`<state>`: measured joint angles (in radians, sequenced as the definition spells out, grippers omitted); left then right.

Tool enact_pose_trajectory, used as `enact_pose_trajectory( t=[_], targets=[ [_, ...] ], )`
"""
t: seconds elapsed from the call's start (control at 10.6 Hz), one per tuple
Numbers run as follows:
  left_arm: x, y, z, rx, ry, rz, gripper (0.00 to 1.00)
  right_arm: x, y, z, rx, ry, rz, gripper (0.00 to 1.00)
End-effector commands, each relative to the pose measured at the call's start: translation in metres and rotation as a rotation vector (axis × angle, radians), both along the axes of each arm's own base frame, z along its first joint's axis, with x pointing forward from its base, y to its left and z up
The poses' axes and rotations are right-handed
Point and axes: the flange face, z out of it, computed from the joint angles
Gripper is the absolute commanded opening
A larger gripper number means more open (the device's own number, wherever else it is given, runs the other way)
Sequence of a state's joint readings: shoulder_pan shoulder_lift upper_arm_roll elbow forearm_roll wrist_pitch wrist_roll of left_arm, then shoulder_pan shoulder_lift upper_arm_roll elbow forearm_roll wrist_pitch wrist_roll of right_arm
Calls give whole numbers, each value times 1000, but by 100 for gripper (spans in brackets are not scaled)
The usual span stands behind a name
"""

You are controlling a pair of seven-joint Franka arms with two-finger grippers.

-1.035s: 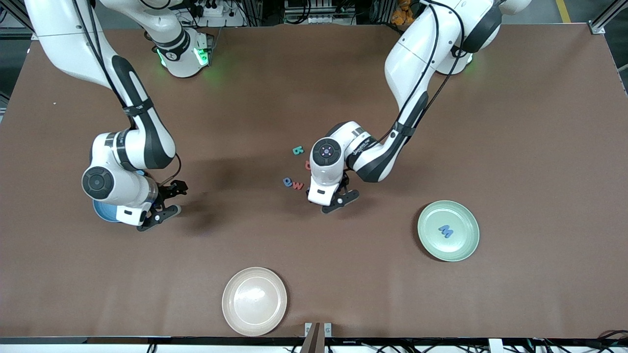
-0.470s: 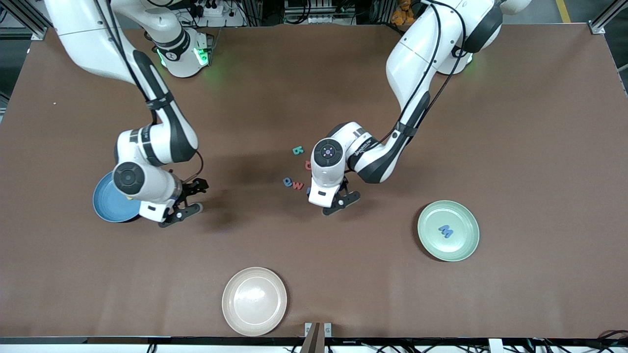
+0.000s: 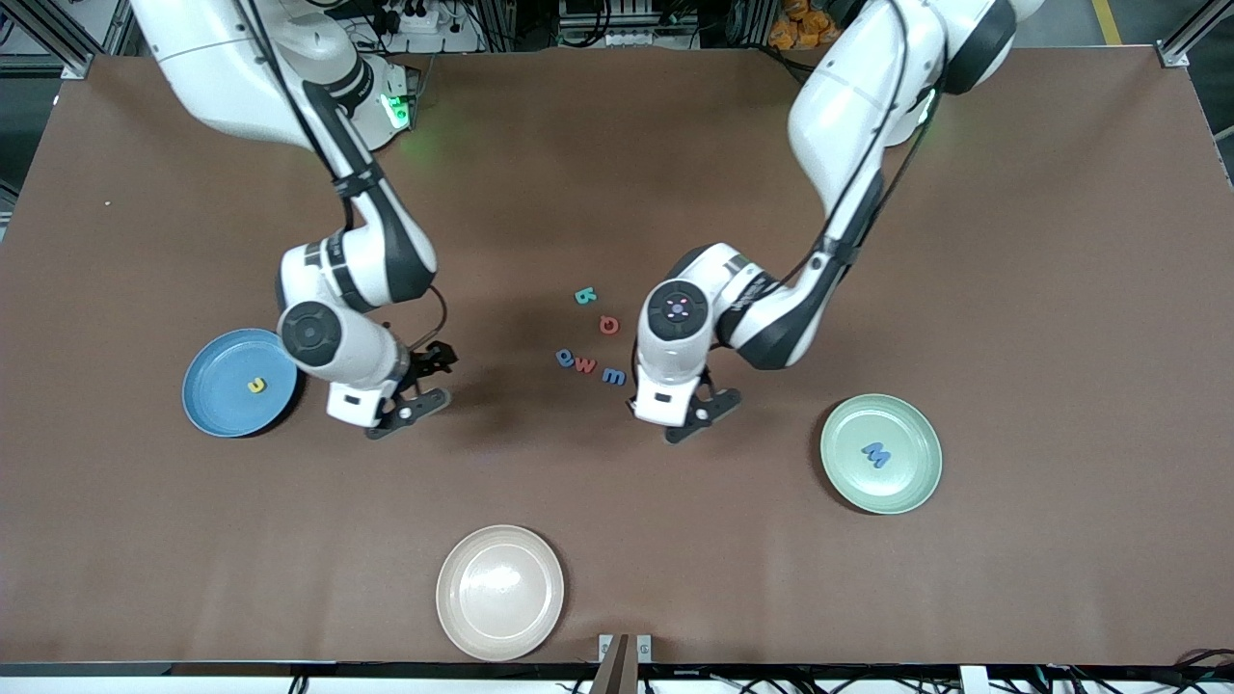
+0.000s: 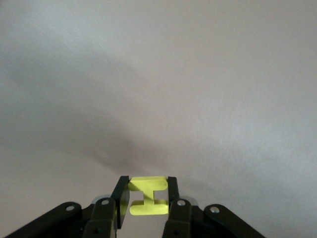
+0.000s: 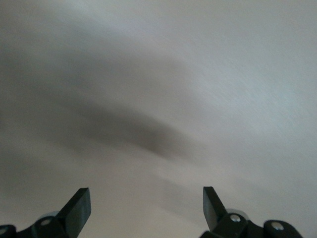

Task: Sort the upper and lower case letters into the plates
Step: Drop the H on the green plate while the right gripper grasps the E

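The left gripper (image 3: 702, 421), clamped on a flat yellow foam letter (image 4: 147, 194), hangs over bare brown table (image 3: 617, 501) at about 10 o'clock from the pale mint green plate (image 3: 916, 472), beside loose letters (image 3: 598, 337), while the right gripper (image 3: 415, 390), fingers wide apart and empty, is beside the bright blue plate (image 3: 217, 400).

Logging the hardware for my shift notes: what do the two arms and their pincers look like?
Both arms are glossy white with black joint bands and black cables along the links. Left pincer and right pincer have black fingers on white wrist housings with round dark caps.

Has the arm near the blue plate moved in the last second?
Yes. The right gripper has moved off the blue plate toward the loose letters mid-table, uncovering a yellow letter in that plate.
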<state>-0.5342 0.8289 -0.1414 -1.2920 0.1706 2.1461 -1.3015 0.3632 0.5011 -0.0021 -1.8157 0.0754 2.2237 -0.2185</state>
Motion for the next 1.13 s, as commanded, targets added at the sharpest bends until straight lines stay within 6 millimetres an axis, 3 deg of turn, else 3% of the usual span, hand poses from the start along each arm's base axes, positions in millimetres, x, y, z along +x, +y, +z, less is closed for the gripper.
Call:
enact_pose_trajectory(
  t=[0.0, 0.09, 0.28, 0.47, 0.66, 0.85, 1.03],
  targets=[
    [10, 45, 56, 4, 8, 4, 0, -7, 68, 15, 30, -34, 73, 100],
    [16, 74, 76, -5, 6, -13, 0, -8, 88, 13, 34, -43, 111, 100],
    [22, 131, 104, -10, 8, -70, 0, -13, 155, 3, 50, -70, 194, 100],
    [25, 187, 113, 11, 24, -129, 0, -13, 209, -13, 63, -104, 277, 100],
    [33, 235, 113, 29, 51, -173, 0, 1, 236, -38, 100, -137, 432, 100],
    [38, 265, 110, 38, 82, -197, 0, -19, 265, -69, 127, -135, 519, 100],
    [42, 297, 102, 39, 106, -224, 0, -30, 273, -86, 123, -127, 606, 100]
  ],
)
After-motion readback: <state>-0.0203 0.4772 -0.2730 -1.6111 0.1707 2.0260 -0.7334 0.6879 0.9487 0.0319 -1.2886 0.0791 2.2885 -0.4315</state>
